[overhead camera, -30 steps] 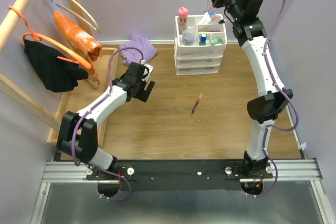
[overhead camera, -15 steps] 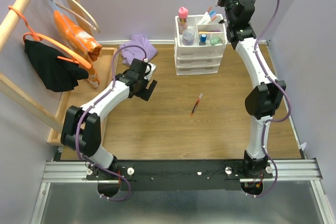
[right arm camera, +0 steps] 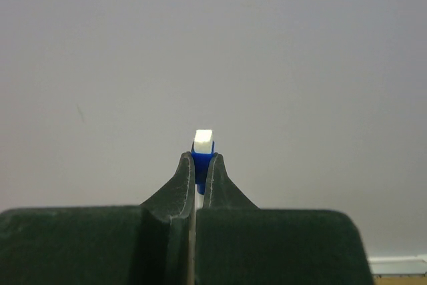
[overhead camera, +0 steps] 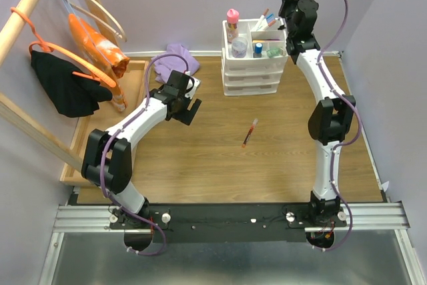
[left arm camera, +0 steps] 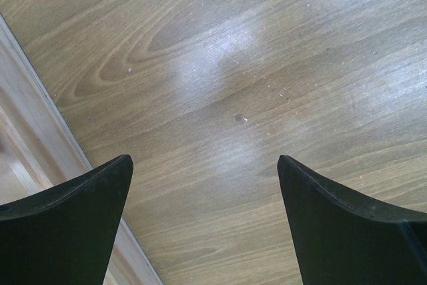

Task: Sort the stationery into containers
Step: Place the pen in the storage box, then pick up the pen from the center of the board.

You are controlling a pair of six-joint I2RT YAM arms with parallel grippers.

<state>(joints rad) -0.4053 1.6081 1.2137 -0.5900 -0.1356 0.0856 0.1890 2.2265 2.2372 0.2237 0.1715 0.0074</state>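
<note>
slippage is my worry: my right end effector [right arm camera: 200,165] is clenched on just the blue-banded end of a thin white marker [right arm camera: 203,139], high up by the divided tray [overhead camera: 255,57] of the drawer unit [overhead camera: 250,78]. dropped from here, it could bounce out or miss its compartment. my left end effector [left arm camera: 205,185] hangs released over the worktop [left arm camera: 220,65], where a red marker [overhead camera: 250,131] lies.

From where I stand no writing reads; the label on the pink-capped bottle [overhead camera: 232,26], at twelve o'clock, is too small.
</note>
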